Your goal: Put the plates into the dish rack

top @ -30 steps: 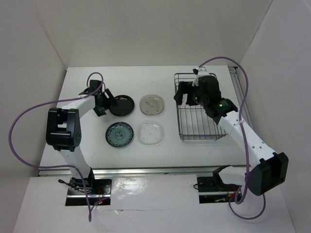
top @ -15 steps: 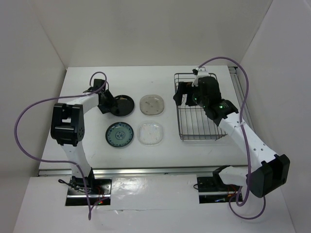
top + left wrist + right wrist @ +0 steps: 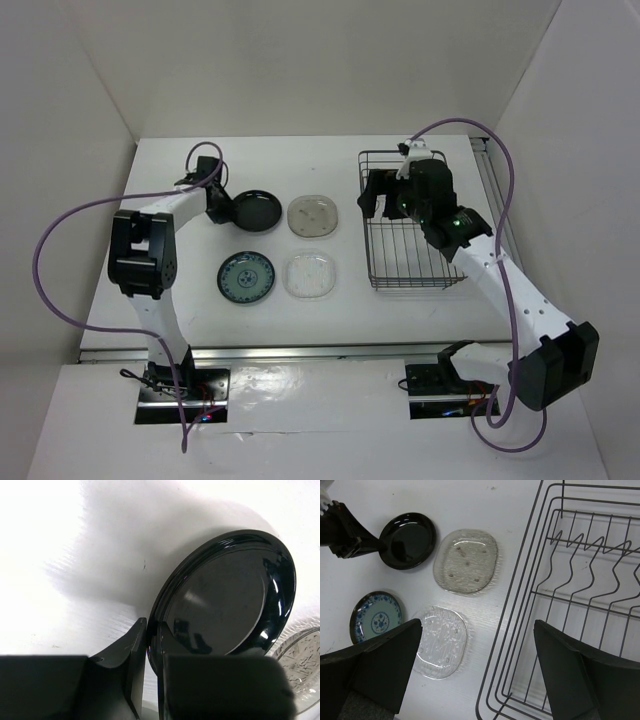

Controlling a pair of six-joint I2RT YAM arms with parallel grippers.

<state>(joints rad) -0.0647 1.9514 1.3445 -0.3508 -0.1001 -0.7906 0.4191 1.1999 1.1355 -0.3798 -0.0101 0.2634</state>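
Between left jaws: rim of glossy black round plate [image 3: 220, 600].

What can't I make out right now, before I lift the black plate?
- Left wrist: the black plate has its near rim hidden by the left gripper; the clear speckled plate runs off the right edge.
- Right wrist: the right gripper covers the blue-green plate at its near edge; the dish rack runs off the right edge.
- Top: too small to tell whether the black plate is lifted.
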